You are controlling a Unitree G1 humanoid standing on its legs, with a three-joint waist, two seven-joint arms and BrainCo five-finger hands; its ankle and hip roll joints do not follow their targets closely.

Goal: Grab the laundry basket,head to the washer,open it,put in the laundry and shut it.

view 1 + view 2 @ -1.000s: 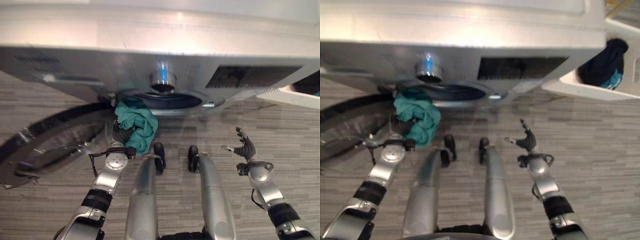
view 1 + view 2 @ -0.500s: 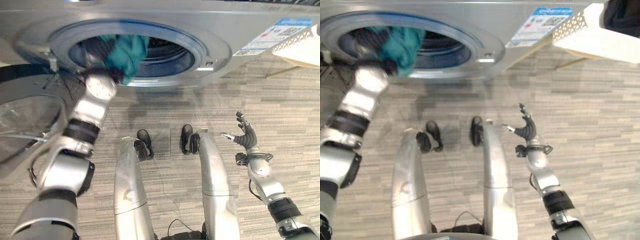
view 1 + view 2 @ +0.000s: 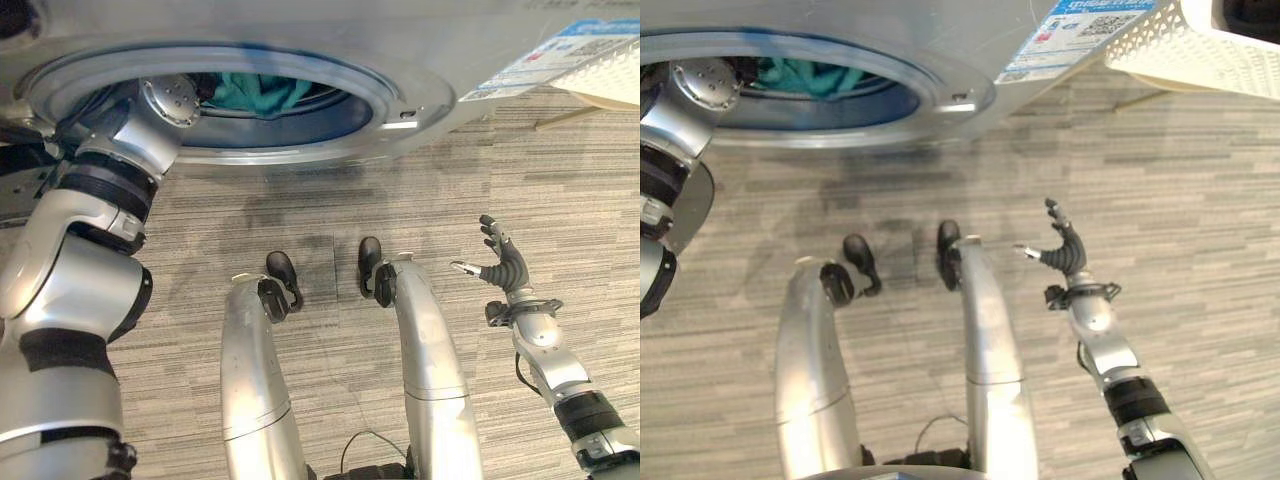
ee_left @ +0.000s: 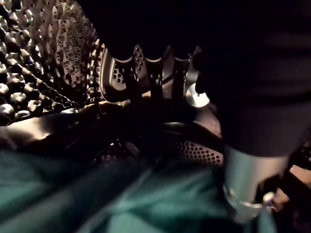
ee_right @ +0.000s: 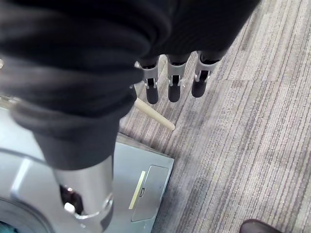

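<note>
Left hand: reaching into the washer [image 3: 300,40] drum, fingers hidden; grip cannot be told.
Teal laundry [image 3: 262,92]: lying inside the drum, being delivered for washing.
Right hand [image 3: 503,268]: hovering idle, fingers spread, over the floor [image 3: 300,215].
Laundry basket [image 3: 1185,50]: sitting beside the washer.

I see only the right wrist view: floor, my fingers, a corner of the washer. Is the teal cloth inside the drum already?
Observer: Yes. The left eye view shows the teal cloth inside the washer opening, with the left arm reaching in.
Operator: Does the left hand hold the cloth?
Observer: I cannot tell. In the left wrist view the cloth lies on the drum wall beside the left hand, but the fingers are hidden in the dark.
Operator: And the basket?
Observer: The white laundry basket stands to the washer's right, with something dark inside. The right hand hangs open over the floor.
</note>
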